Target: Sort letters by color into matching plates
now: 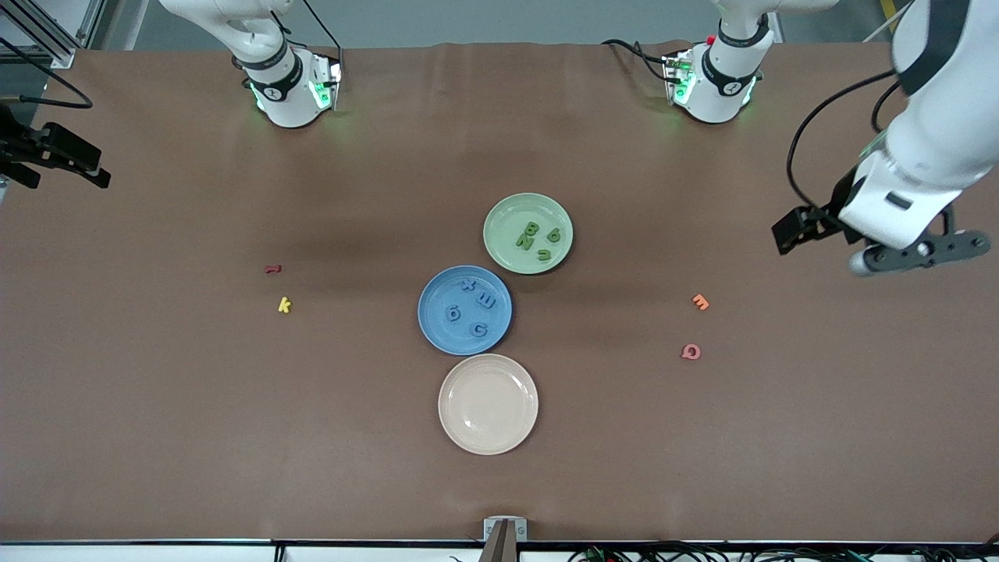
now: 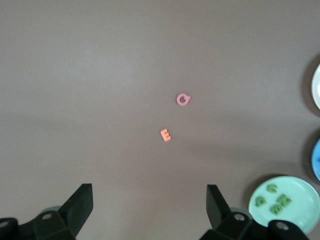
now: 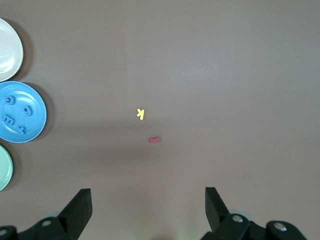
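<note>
The left gripper [image 2: 150, 202] stood with jaws spread and empty, high over the tabletop [image 1: 156, 429] near the edge at the left arm's end. The right gripper [image 3: 148, 205] likewise had jaws spread and held nothing, over the right arm's end; in the front view it sat at the frame's margin.

The green letters [image 1: 537, 236] lay together in the pale green plate [image 1: 499, 250], and the blue letters [image 1: 471, 307] lay in the blue plate [image 1: 437, 332]. Both plates sat near the tabletop's centre, rims nearly touching. The cream plate [image 1: 488, 403], toward the front-camera edge, was empty. Sorting appeared complete.

Risks noted:
- The orange E [image 2: 165, 134] and pink Q [image 2: 183, 99] lay loose under the left gripper's view; the yellow k [image 3: 141, 114] and dark red piece [image 3: 155, 140] lay under the right's. Either arm could mistake these for task pieces and drop them in a wrong plate.
- A further descent toward the crowded plates could nudge a rim and spill letters, as the plates stood close together.
- The letters were small and light; any brush would likely scatter them.
</note>
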